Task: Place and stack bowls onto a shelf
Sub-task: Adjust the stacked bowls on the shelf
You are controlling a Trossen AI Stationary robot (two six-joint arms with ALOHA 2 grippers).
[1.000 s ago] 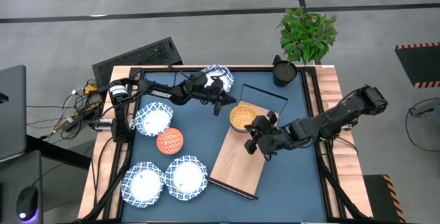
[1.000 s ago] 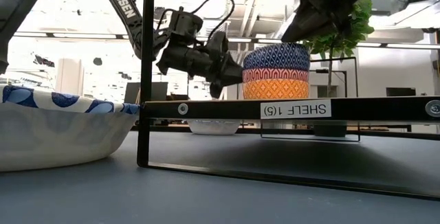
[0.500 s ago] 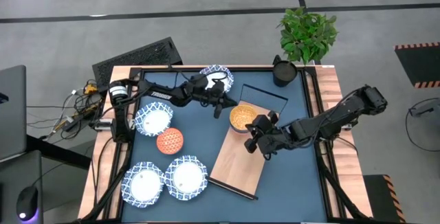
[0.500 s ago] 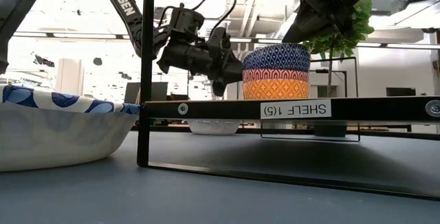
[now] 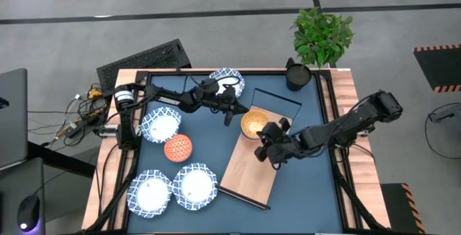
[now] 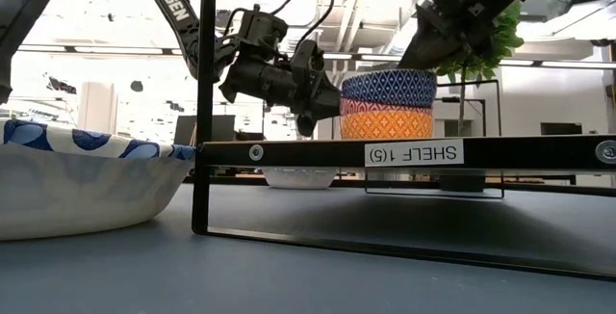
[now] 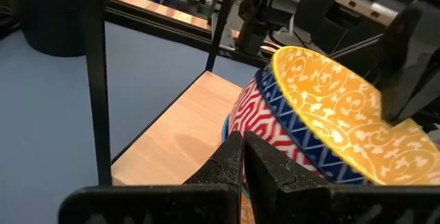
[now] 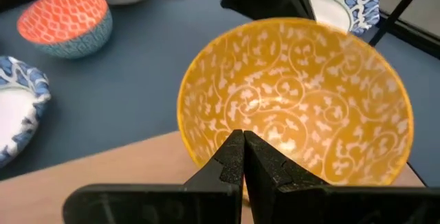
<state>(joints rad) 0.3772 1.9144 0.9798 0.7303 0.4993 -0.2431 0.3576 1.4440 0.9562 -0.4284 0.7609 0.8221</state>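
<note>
Writing: a label on the shelf (image 6: 404, 152) front reads "SHELF 1(5)"; an arm reads "TROSSEN".
Bowls: a stack (image 6: 387, 105) on the shelf, yellow-lined blue bowl (image 5: 253, 123) on top; five others on the blue tabletop (image 5: 216, 138).
Left end effector (image 6: 306, 102): closed, beside the stack.
Right end effector (image 5: 263, 143): closed, at the stack's rim.
Room: potted plant (image 5: 322, 33) on the tabletop; bright office behind.
</note>
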